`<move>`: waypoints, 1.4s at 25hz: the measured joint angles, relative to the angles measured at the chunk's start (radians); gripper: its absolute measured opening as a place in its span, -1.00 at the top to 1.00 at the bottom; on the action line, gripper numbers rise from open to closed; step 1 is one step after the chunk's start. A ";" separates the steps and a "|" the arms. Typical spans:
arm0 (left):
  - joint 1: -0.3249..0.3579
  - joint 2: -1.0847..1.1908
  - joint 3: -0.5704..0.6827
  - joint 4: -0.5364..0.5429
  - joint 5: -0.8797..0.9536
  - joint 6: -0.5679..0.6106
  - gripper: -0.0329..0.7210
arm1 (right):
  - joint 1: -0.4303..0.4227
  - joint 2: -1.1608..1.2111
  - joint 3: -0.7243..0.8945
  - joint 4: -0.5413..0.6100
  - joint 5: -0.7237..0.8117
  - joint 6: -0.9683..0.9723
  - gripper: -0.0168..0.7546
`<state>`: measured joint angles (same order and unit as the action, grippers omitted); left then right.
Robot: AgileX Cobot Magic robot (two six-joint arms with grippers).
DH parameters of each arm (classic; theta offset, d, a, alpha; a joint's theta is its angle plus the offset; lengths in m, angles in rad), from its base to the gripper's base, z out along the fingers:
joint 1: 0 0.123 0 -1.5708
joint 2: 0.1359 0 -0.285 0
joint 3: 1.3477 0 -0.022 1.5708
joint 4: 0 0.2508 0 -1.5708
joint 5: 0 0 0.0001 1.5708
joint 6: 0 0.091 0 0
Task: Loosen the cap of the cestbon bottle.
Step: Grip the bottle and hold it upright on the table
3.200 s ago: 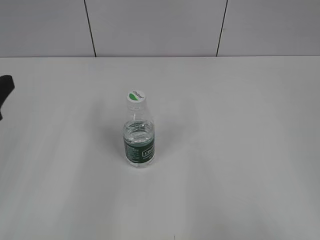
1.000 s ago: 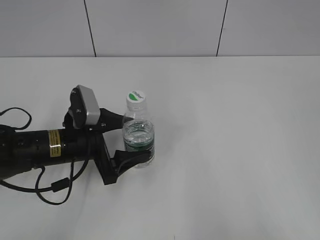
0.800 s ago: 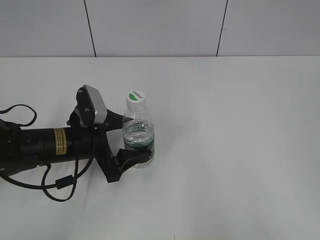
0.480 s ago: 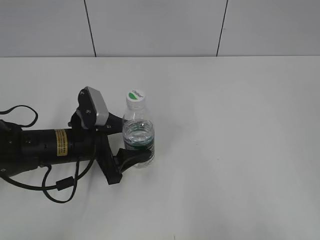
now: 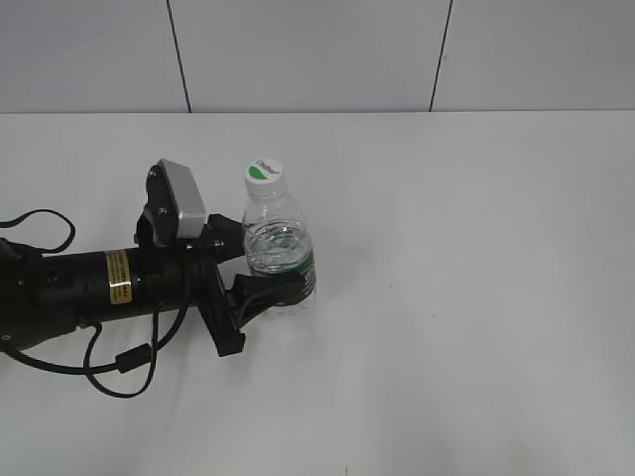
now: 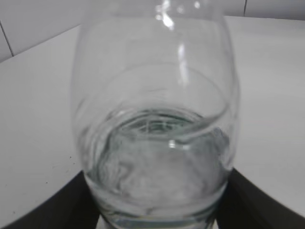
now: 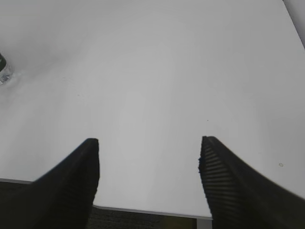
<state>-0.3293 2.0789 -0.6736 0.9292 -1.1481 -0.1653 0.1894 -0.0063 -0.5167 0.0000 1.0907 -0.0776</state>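
The table [image 5: 476, 297], a plain matte white sheet, lies under both my hands, and on it stands the cestbon bottle [image 5: 279, 248], right between the fingers of my left gripper [image 5: 260, 266], which comes in from the side at label height. Its dark fingers [image 5: 266, 296] sit on either side of the lower body, touching or nearly so, and the bottle leans a little toward my wrist; whether I truly have it clamped I cannot tell. From my left wrist the clear, smooth, rounded wall fills the view, water sloshing inside, with black finger bases at both lower corners. So by my judgement the steadying of the bottle is about done, and the real work is all left: the cap [image 5: 263, 171], a small round white screw top with a green mark, sits above my left fingers, untouched and seemingly fully on. My right gripper [image 7: 148, 157] hovers well off over bare table, ribbed black pads [image 7: 224, 176] spread apart and holding nothing; the bottle's foot barely shows far to its left.
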 joint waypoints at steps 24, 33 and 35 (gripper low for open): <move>-0.028 0.000 -0.008 0.042 0.024 0.000 -0.18 | 0.000 0.000 0.000 0.049 0.000 0.000 -0.35; -0.118 0.000 -0.101 0.044 0.110 0.000 -0.18 | 0.000 0.000 0.000 0.050 -0.001 0.000 -0.35; -0.128 0.000 -0.120 0.042 0.124 0.000 -0.18 | 0.000 0.000 0.000 0.050 -0.001 0.000 -0.35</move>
<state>-0.4570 2.0789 -0.7931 0.9711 -1.0244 -0.1653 0.1894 -0.0063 -0.5167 0.0501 1.0898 -0.0776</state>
